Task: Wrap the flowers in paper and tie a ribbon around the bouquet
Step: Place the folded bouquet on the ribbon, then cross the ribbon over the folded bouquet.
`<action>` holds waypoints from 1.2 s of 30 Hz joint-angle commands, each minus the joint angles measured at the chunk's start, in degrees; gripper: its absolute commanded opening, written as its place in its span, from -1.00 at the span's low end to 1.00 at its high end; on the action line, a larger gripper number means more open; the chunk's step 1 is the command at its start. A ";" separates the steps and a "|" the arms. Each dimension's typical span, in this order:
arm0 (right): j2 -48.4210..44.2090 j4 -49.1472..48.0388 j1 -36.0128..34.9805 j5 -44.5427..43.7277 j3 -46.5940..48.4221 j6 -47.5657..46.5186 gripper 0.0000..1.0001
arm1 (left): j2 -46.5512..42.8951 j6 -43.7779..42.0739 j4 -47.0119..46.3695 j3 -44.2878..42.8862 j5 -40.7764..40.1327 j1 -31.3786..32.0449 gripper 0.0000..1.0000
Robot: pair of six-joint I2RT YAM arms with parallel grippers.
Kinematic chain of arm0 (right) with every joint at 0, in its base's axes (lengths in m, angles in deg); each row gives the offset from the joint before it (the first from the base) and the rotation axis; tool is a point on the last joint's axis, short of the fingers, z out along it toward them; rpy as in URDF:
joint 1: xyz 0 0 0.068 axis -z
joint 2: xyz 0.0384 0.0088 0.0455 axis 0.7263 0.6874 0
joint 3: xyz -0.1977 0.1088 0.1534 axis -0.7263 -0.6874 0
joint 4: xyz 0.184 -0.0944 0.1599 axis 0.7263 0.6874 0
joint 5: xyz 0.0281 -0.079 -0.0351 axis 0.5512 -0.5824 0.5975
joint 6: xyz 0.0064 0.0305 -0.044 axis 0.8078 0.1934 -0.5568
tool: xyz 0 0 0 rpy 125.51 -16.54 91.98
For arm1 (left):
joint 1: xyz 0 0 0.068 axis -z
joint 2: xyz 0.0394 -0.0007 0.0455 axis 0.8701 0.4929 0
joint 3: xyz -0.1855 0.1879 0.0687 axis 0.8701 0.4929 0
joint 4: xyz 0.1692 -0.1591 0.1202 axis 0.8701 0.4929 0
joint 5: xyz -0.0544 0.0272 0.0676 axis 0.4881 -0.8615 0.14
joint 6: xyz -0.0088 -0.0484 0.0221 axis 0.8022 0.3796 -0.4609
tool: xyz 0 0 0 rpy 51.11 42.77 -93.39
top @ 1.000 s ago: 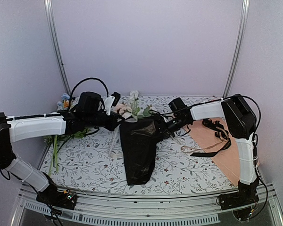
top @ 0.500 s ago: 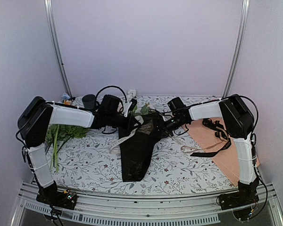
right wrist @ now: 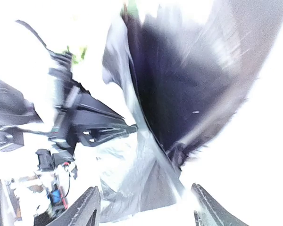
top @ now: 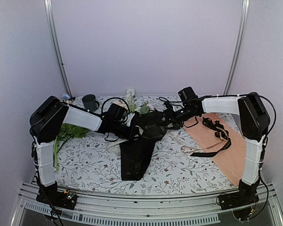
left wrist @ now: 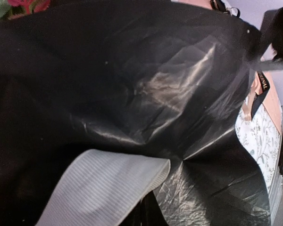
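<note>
The right hand [right wrist: 145,192] has just spread, letting go of the bouquet [top: 136,155], which lies on the surface [top: 85,165]. The left hand [top: 132,131] has swung over the bouquet's middle, seemingly pinching the ribbon [left wrist: 104,188], so tying looks next.

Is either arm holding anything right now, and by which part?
The right fingers stand apart, holding nothing. The left gripper is shut against the paper beside the ribbon; which it pinches cannot be told.

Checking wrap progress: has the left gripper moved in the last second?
Yes: the left gripper swung right, away from the left frame post, into the paper.
</note>
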 commanded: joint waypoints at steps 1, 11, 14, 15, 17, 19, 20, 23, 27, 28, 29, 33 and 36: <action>-7.42 4.94 4.01 -9.75 -3.65 -3.07 0.32 | 0.93 -0.44 1.76 -0.77 -0.21 -0.67 -1.00; 3.80 18.71 -0.77 -32.68 6.67 -15.37 0.34 | 0.54 -0.27 1.39 -0.12 -0.15 -0.76 -1.00; 5.89 19.82 -2.79 -34.54 6.99 -17.13 0.37 | 0.48 0.01 0.97 0.02 0.40 -0.76 -1.00; 6.38 19.93 -2.94 -34.97 6.63 -17.13 0.38 | 0.48 0.02 0.96 -0.02 0.44 -0.76 -1.00; 7.04 19.70 -3.23 -36.87 5.71 -16.83 0.36 | 0.32 -0.14 1.02 -0.13 0.44 -0.76 -1.00; 7.48 19.21 -3.53 -37.96 4.78 -16.92 0.26 | 0.15 -0.31 1.13 -0.24 0.37 -0.76 -1.00; 7.81 19.31 -3.77 -38.68 4.53 -16.90 0.17 | 0.09 -0.34 1.13 -0.24 0.38 -0.84 -1.00; 8.92 20.05 -5.25 -43.46 4.29 -16.86 -0.05 | -0.13 -0.52 1.21 -0.24 0.13 -0.85 -1.00; 10.29 21.16 -6.04 -49.93 3.96 -15.98 -0.21 | -0.35 -0.73 1.40 -0.25 -0.16 -0.94 -1.00; 10.44 21.20 -5.97 -50.83 3.70 -15.84 -0.27 | -0.48 -0.77 1.40 -0.24 -0.15 -1.01 -1.00; 10.67 21.07 -5.97 -51.29 3.46 -15.81 -0.34 | -0.49 -0.87 1.48 -0.17 -0.09 -1.02 -1.00; 10.78 19.63 -5.99 -50.71 2.34 -15.93 -0.79 | -0.97 -1.02 1.49 0.15 -0.33 -1.11 -1.00; 10.35 18.77 -5.90 -49.73 1.84 -15.72 -0.99 | -1.27 -1.05 1.49 0.43 -0.52 -1.22 -1.00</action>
